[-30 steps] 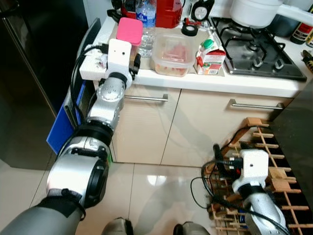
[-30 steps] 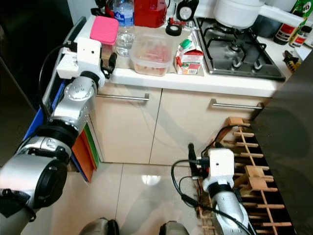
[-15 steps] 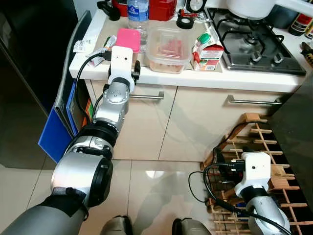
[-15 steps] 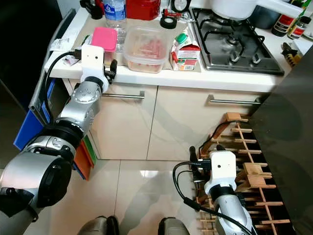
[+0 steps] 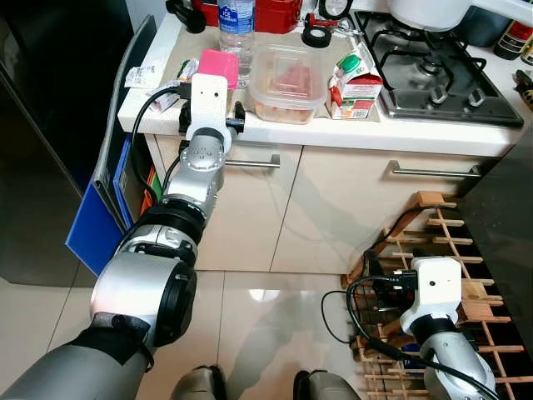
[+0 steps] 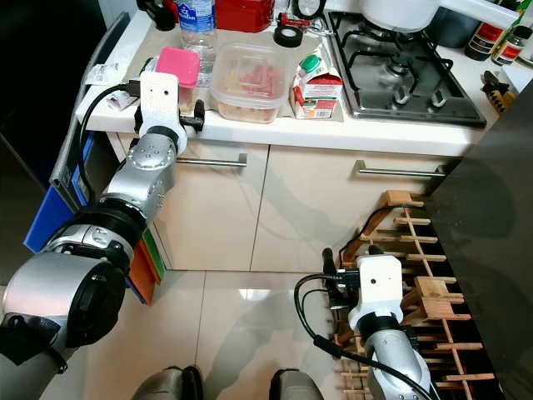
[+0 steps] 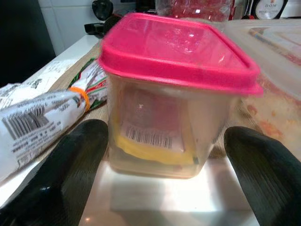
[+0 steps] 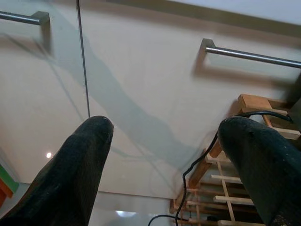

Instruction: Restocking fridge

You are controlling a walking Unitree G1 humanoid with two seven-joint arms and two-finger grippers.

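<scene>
Left pincer (image 7: 162, 188) sat wide open, pink-lidded tub (image 7: 171, 94) dead ahead between its fingers on the surface (image 5: 291, 133); right pincer (image 8: 174, 174) hung open too.

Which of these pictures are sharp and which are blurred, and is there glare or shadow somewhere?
Eye views: sharp, with lamp glare on the floor tiles and an arm's shadow across the cabinet doors. Left wrist view: the pink-lidded container is slightly soft, its pink lid shiny. Right wrist view: the black fingers are out of focus.
</scene>
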